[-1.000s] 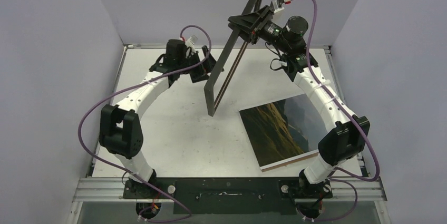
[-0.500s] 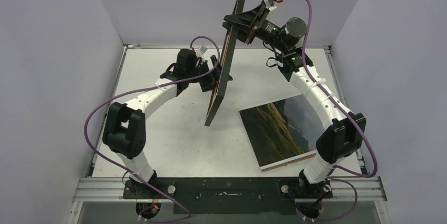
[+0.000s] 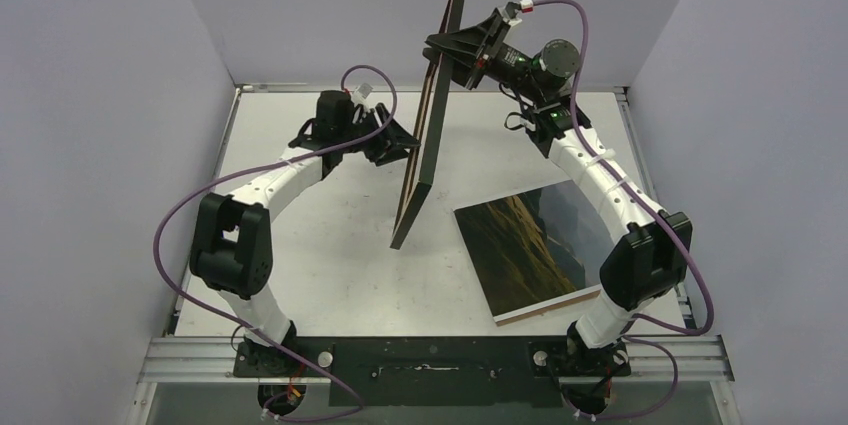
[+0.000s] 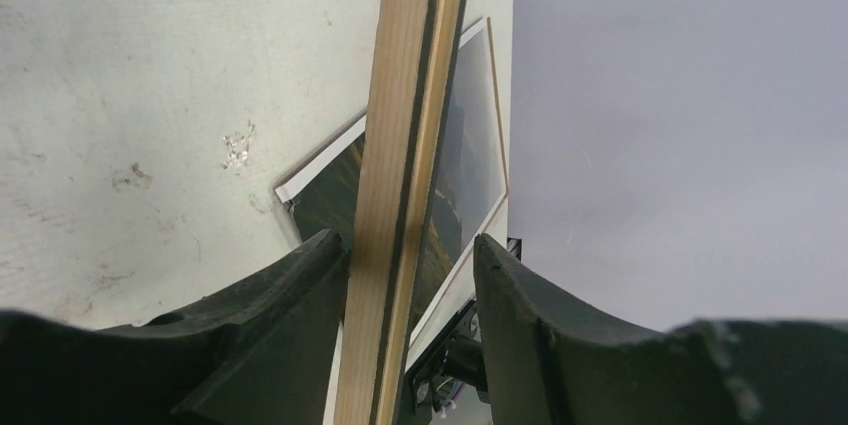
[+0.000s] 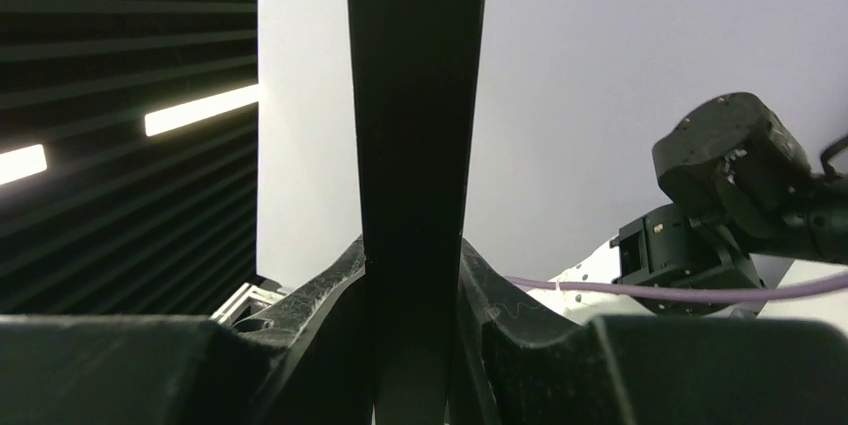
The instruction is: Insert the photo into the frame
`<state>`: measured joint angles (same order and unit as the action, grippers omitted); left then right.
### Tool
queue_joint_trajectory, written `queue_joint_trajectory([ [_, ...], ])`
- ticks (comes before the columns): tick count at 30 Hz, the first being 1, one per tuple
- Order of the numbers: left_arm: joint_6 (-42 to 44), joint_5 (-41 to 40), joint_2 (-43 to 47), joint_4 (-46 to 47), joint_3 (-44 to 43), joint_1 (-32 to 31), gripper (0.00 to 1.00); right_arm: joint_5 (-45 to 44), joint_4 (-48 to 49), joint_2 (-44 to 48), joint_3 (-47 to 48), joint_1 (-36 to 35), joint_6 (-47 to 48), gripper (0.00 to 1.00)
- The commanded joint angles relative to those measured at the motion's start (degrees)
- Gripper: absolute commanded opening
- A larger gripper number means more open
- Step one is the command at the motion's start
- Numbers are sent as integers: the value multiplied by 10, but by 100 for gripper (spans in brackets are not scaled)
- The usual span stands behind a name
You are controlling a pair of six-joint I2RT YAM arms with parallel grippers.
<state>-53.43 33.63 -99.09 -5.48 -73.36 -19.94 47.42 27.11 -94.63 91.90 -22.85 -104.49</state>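
Observation:
The frame (image 3: 432, 125) hangs on edge above the middle of the table, nearly upright, its low corner pointing at the table. My right gripper (image 3: 442, 45) is shut on its upper rim; the black rim (image 5: 415, 95) fills the gap between the right gripper's (image 5: 412, 245) fingers. My left gripper (image 3: 407, 142) straddles the frame's left side. In the left wrist view the light wood rim (image 4: 400, 145) runs between the left gripper's (image 4: 407, 238) jaws: one finger (image 4: 310, 275) touches it, the other stands apart. The photo (image 3: 525, 240) lies flat at the right, partly seen behind the rim (image 4: 470, 125).
A thin brown edge (image 3: 548, 304) shows under the photo's near side. The white table (image 3: 330, 245) is ringed by grey walls and a metal rail (image 3: 420, 357) in front. Purple cables (image 3: 170, 215) loop beside both arms.
The right gripper turned the frame more upright and shifted it left. The left gripper came up to the frame's left rim, and its jaws narrowed around that rim.

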Motion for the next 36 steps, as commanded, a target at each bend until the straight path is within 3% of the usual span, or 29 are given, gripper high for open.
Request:
queue_joint_trajectory([
  [1, -19, 58, 19, 85, -11, 19, 46, -3, 66, 1, 1, 3, -23, 4],
  [6, 2, 74, -16, 67, -27, 25, 58, -9, 89, -8, 5, 3, -47, 4],
  [18, 90, 48, -59, -44, -52, 27, 66, -12, 81, -6, 17, 2, -39, 5],
  [25, -7, 137, -69, 43, -43, 25, 57, -15, 98, -8, 8, 1, -50, 5],
  [31, -17, 144, -79, 47, -31, 19, 50, -20, 135, -11, 1, 0, -77, 5],
  [34, -20, 147, -80, 70, -29, 17, 42, -19, 138, -12, 1, 0, -80, 5],
  [36, -26, 148, -74, 83, -27, 20, 30, -16, 137, -13, 0, 1, -80, 5],
])
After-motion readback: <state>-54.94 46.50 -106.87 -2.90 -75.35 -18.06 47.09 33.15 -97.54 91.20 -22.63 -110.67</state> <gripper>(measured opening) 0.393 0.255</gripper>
